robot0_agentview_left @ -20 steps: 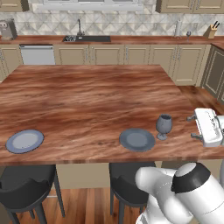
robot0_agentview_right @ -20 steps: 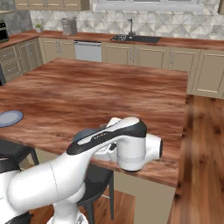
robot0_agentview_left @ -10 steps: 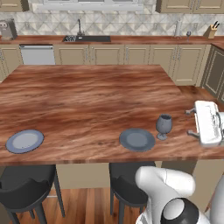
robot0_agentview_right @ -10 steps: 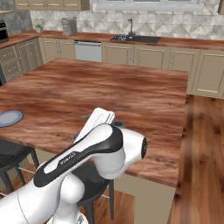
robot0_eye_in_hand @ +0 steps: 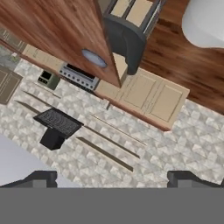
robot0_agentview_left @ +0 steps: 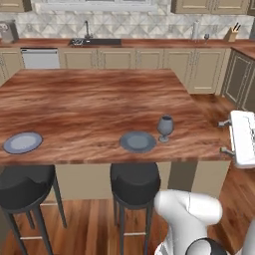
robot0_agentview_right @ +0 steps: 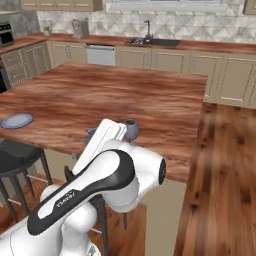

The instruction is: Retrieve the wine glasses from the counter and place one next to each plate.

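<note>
Nearest the base, two dark stools stand on the plank floor against the island. On the island's near edge a plate lies with a wine glass upright just beside it on its right; a second plate lies well apart to the left. Beyond, the counter runs under a tiled backsplash, with a sink set in it. The gripper hangs off the island's right end, fingers spread wide, holding and touching nothing.
</note>
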### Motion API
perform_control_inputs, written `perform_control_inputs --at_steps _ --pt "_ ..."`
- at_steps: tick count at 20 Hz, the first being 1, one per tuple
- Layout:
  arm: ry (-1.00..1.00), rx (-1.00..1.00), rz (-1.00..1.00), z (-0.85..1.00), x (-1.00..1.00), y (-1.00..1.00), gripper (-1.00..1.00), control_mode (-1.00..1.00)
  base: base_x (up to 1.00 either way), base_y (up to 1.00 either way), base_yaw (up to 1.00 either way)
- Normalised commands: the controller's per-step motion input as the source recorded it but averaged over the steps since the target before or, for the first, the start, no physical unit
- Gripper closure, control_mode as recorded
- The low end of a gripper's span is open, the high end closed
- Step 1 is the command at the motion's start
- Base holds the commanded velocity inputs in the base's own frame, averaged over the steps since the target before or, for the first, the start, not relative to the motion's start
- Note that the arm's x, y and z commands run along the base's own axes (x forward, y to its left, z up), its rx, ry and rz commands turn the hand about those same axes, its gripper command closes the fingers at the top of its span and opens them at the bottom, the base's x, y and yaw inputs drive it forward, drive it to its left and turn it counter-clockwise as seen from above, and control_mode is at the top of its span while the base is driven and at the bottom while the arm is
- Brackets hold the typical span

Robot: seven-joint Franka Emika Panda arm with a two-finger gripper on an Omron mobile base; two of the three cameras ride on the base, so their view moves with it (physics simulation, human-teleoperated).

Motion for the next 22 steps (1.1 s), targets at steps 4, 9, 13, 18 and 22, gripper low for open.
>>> perform_control_inputs --at_steps 4,9,13,18,22 --pt "0.00 0.00 0.00 0.00 0.00 0.00 -1.00 1.00 -0.54 -0.99 0.00" --pt "0.00 0.00 0.00 0.00 0.00 0.00 -1.00 1.00 -0.15 -1.00 0.00" --pt "0.00 0.00 0.00 0.00 0.00 0.00 -1.00 1.00 0.30 -1.00 -0.02" --pt "0.00 0.00 0.00 0.00 0.00 0.00 -1.00 1.00 0.75 -1.00 -0.07" --pt "0.00 0.00 0.00 0.00 0.00 0.00 -1.00 1.00 0.89 -0.89 -0.12"
